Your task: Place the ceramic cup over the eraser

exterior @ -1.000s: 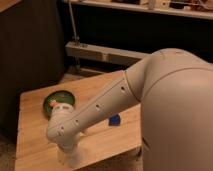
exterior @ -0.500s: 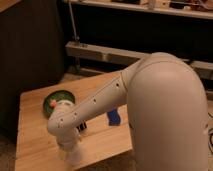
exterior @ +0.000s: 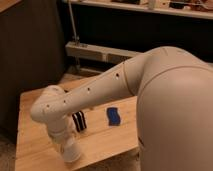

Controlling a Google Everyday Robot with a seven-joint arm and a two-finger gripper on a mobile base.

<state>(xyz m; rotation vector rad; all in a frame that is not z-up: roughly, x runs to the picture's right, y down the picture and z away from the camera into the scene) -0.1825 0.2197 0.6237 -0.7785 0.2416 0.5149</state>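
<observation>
While the big white arm (exterior: 100, 90) is reaching down across the wooden table (exterior: 30, 145) from the upper right, its bent joint is hanging over the table's left half. The gripper (exterior: 64, 141) is pointing downward near the front edge.

Right at the gripper's lower end the cup (exterior: 73, 153) is showing as a small, plain white, glossy shape with a rounded outline and no handle. It is showing low in the view near the front left. It is blending with the white of the wrist above it, so which way up it is standing is hard to say. Whether the gripper is clamping the cup or only hovering against it is not something the view is revealing.

The eraser (exterior: 79, 121) is standing upright on the table just behind and slightly to the right of the cup. It is appearing as a small black block with thin white vertical stripes, partly tucked beside the lower arm. The cup is showing near it but is not covering it.

Farther right, well clear of the eraser, a flat blue piece (exterior: 114, 116) is lying on the wood. Behind the table a metal rail (exterior: 95, 51) is running across the dark background.
</observation>
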